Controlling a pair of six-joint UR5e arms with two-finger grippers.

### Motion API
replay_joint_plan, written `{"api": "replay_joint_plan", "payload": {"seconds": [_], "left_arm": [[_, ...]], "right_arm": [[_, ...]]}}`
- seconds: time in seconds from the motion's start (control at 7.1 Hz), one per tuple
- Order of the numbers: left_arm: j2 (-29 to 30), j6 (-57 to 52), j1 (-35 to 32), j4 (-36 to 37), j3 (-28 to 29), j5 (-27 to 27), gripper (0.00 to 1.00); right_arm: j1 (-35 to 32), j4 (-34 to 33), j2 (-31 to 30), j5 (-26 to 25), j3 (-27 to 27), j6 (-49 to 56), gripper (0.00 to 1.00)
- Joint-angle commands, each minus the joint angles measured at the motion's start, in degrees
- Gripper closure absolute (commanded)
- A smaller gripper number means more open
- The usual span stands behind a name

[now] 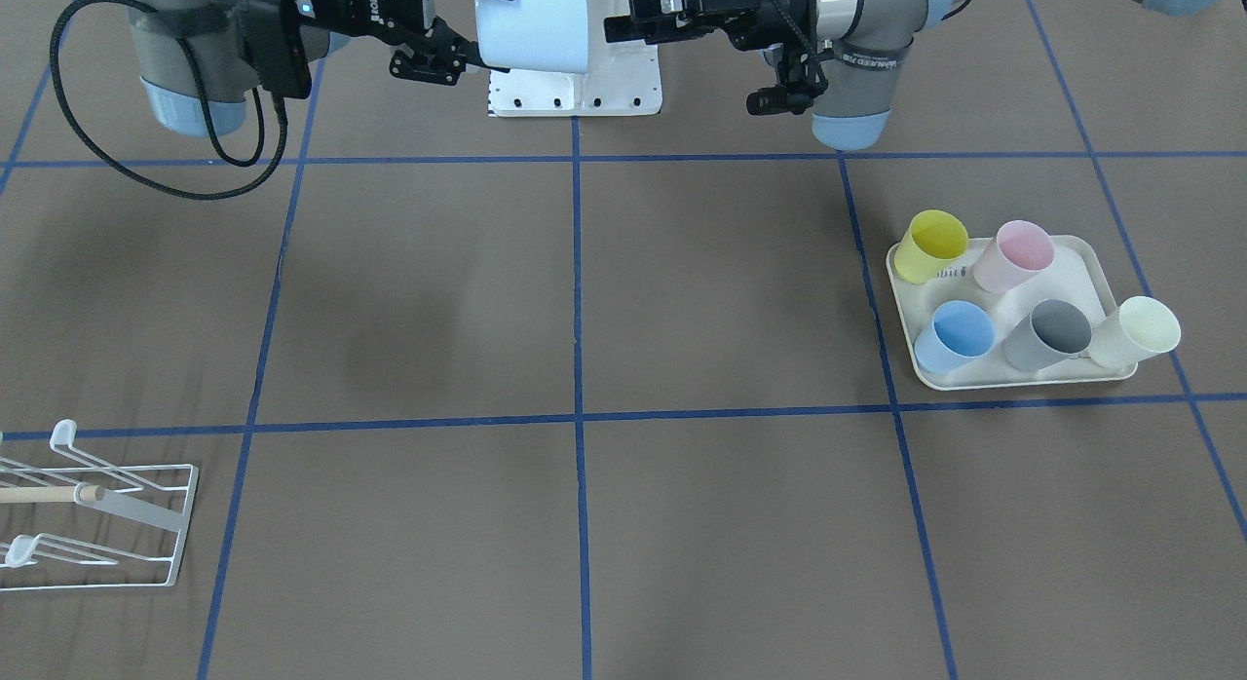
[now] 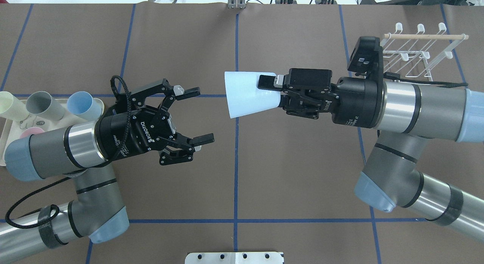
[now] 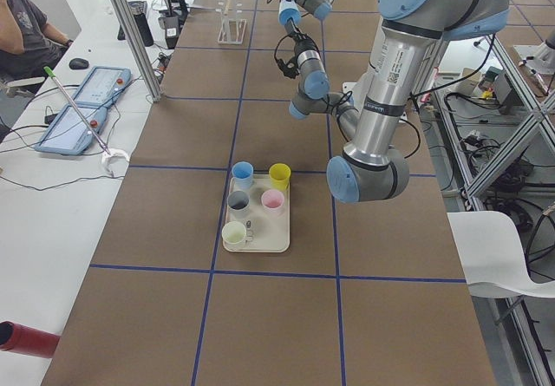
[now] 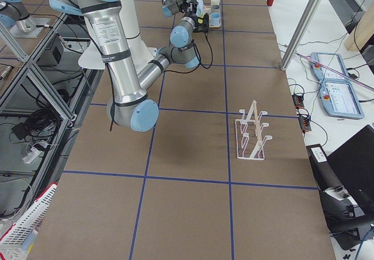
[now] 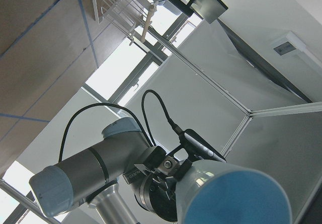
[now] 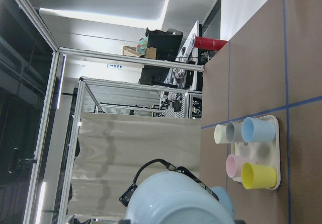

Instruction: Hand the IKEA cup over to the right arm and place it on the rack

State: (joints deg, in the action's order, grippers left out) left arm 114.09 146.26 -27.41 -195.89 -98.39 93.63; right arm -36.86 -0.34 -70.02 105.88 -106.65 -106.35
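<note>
A pale blue cup (image 2: 247,93) is held on its side in mid-air over the table's middle, wide mouth toward my left arm. My right gripper (image 2: 273,93) is shut on its narrow end. My left gripper (image 2: 198,115) is open and empty, a short gap from the cup's mouth. In the front view the cup (image 1: 531,27) hangs between the right gripper (image 1: 434,42) and the left gripper (image 1: 628,25). The white wire rack (image 2: 419,52) with its wooden dowel stands beyond my right arm, and shows at the front view's lower left (image 1: 93,510). The left wrist view shows the cup's mouth (image 5: 236,196).
A cream tray (image 1: 1096,271) on my left side holds yellow (image 1: 930,246), pink (image 1: 1013,256), blue (image 1: 955,334), grey (image 1: 1047,334) and cream (image 1: 1135,331) cups. A white base plate (image 1: 575,91) sits at the robot's edge. Blue tape lines grid the brown table.
</note>
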Motion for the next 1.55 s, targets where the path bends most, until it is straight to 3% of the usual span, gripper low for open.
{"api": "replay_joint_plan", "payload": {"seconds": [0.0,0.28,0.42,0.56,0.7,1.41], "left_arm": [[-0.1,-1.6,-3.3,1.0,1.7,0.2,0.0],[0.0,-13.8,-3.7,3.7,1.6,0.2,0.0],[0.1,-16.8,-4.7,6.7,1.5,0.2,0.0],[0.3,-19.4,-7.2,11.1,0.9,0.8,0.0],[0.3,-24.6,-8.5,14.7,-0.1,2.6,0.0],[3.6,-44.5,-12.0,52.4,-13.9,4.9,0.0]], "right_arm": [[-4.8,0.0,-3.4,0.1,0.4,0.1,0.87],[-11.4,-7.0,-4.5,0.5,0.4,0.3,0.87],[-16.3,-11.3,-4.4,4.4,0.2,0.8,0.84],[-21.4,-17.4,-4.2,11.0,0.0,6.6,0.83],[-23.8,-22.6,-4.6,13.8,-0.1,13.5,0.83],[-30.5,-43.0,-14.6,14.7,-1.7,44.1,0.85]]}}
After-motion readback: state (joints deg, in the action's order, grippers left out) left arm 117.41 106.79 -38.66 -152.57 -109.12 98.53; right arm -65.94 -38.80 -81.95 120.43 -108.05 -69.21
